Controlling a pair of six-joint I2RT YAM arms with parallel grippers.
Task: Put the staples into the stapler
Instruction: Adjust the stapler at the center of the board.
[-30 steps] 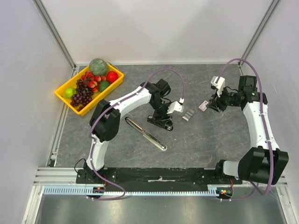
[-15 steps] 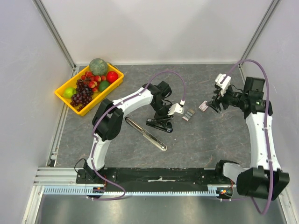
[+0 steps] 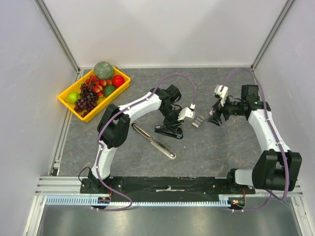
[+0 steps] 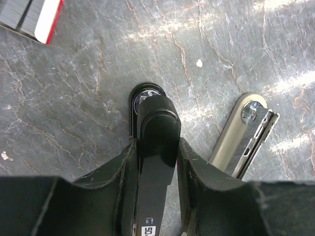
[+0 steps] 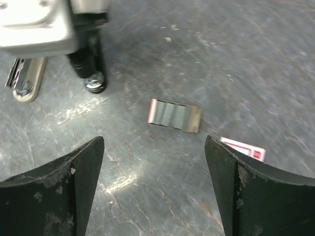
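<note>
Out on the grey bench (image 3: pixel 221 152), the left hand (image 4: pixel 156 147) is clamped on the black stapler (image 4: pixel 156 113), with a silver stapler (image 4: pixel 241 137) lying alongside. The right hand (image 5: pixel 153 164) hangs spread wide above the staples (image 5: pixel 174 116), which lie flat near the white-and-red box (image 5: pixel 243 147).

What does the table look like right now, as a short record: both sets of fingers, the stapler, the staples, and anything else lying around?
left fingers: shut on the black stapler, one on each side
right fingers: open, holding nothing, raised over the staples
staples: grey strips in a small tray, flat on the table
box: white and red, flat, beside the tray, not touching it
silver stapler: lying on the table beside the black one
fruit bin: yellow, far left corner, away from both arms
</note>
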